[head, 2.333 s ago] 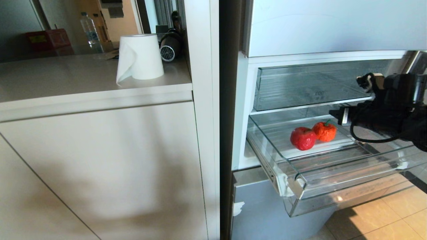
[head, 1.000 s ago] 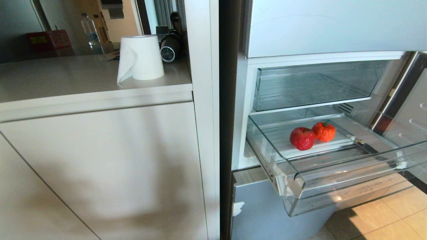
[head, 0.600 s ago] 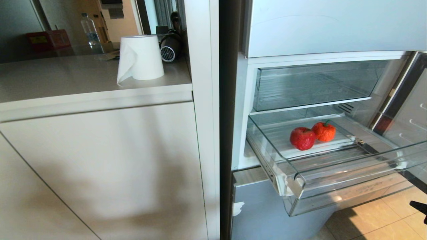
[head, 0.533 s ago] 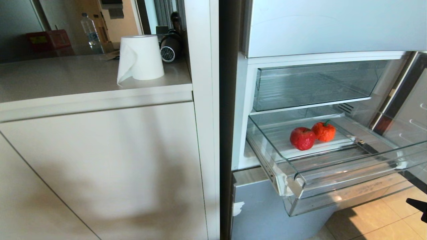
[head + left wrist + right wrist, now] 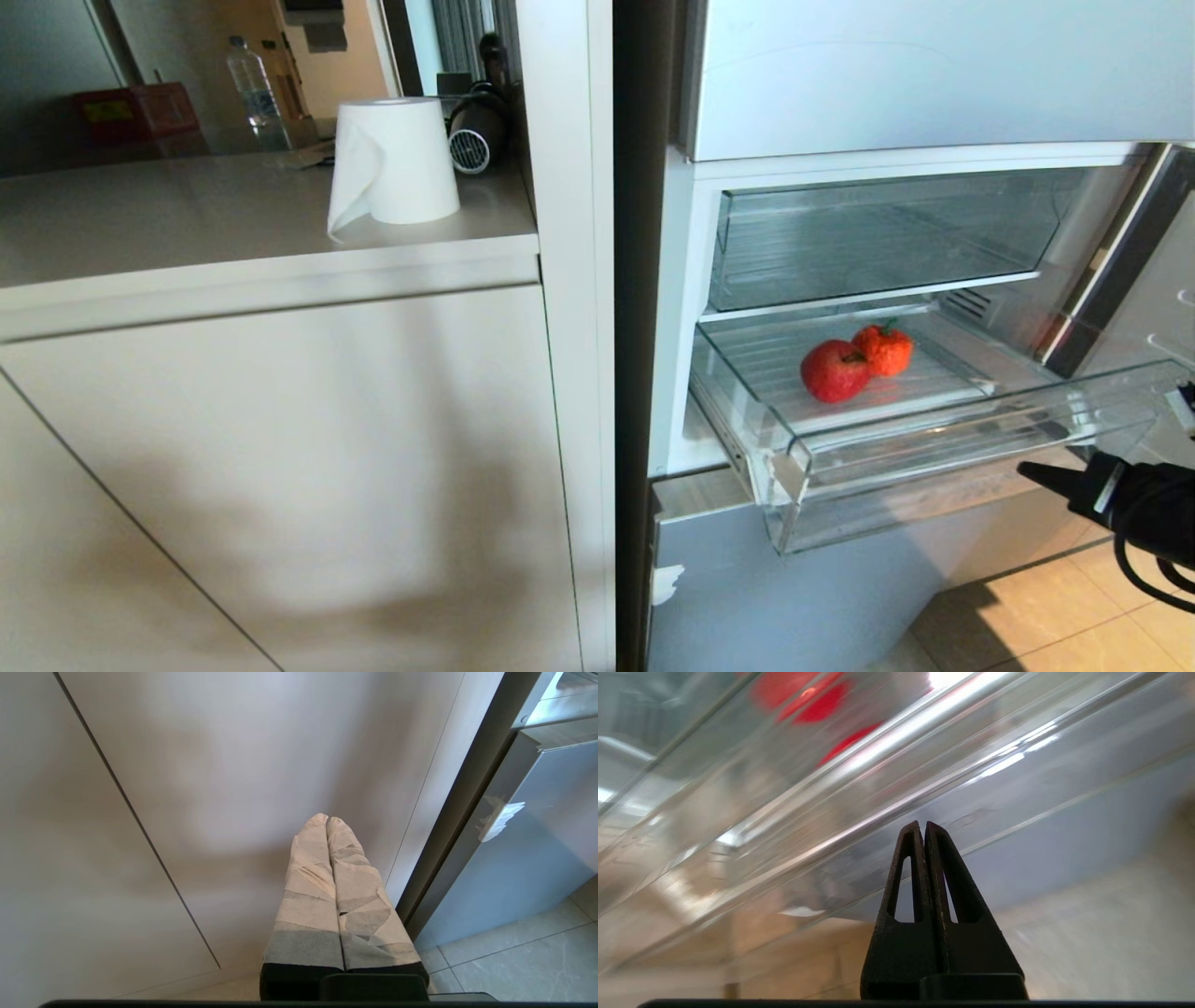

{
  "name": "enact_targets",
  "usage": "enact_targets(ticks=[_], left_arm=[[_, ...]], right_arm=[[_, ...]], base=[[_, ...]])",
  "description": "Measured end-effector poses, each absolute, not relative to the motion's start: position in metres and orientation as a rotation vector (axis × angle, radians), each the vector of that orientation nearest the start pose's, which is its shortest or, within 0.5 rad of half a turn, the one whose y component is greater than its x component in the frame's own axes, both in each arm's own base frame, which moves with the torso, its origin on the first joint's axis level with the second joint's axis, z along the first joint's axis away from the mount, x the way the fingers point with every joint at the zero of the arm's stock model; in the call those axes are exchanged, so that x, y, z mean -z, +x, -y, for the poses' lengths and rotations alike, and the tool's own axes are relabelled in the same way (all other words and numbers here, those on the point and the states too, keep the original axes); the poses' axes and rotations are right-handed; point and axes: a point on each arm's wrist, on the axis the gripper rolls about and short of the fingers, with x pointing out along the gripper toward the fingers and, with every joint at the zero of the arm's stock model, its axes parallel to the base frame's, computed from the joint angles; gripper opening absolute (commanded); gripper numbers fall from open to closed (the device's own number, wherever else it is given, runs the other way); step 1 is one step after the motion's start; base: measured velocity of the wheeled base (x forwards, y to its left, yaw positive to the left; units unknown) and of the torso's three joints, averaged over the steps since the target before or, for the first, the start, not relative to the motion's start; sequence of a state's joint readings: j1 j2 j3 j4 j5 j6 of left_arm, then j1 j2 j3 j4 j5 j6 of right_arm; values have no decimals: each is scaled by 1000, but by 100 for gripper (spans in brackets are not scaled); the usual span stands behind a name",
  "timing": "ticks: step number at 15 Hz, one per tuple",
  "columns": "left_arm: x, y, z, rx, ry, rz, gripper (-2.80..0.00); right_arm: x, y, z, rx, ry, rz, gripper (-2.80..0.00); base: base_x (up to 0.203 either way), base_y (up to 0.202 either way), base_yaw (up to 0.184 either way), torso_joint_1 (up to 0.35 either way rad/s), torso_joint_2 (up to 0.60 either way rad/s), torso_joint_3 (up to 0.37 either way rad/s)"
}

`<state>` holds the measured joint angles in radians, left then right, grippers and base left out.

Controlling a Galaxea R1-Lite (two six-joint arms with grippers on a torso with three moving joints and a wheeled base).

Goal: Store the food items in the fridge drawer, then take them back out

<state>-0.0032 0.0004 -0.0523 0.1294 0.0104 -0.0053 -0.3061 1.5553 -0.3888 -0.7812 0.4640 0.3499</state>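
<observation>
Two food items lie side by side in the fridge drawer (image 5: 943, 437), which stands part-way pulled out: a round red one (image 5: 834, 371) and an orange-red one with a green stem (image 5: 883, 349) behind it. My right gripper (image 5: 1029, 468) is shut and empty, its tips at the lower right of the drawer's clear front wall. In the right wrist view the gripper (image 5: 923, 823) points at that front wall (image 5: 784, 812), and the food items (image 5: 822, 704) show as red blurs through the plastic. My left gripper (image 5: 327, 820) is shut and empty, parked before a cabinet door.
A taller-fronted clear drawer (image 5: 878, 233) sits above. The open fridge door (image 5: 1158, 308) is at the far right. A grey freezer front (image 5: 747, 579) lies below the drawer. A paper roll (image 5: 392, 161) stands on the counter (image 5: 187, 224) to the left.
The drawer has slid inward with both food items in it. My right gripper has come in from the lower right to the drawer's front. The left arm has not moved.
</observation>
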Motion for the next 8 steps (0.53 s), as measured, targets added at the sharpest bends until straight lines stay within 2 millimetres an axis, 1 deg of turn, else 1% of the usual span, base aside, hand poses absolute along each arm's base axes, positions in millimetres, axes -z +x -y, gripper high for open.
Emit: enact_targets(ticks=[4,8], left_arm=[[-77,-27,0,-7,-5,-78,-280],[-77,-27,0,-7,-5,-78,-280]], right_arm=[[-133,261,41,-204,494,-350,-280],[-134,305,19,-296,528,-312,-280]], base=[[0,0,0,0,0,0],[0,0,0,0,0,0]])
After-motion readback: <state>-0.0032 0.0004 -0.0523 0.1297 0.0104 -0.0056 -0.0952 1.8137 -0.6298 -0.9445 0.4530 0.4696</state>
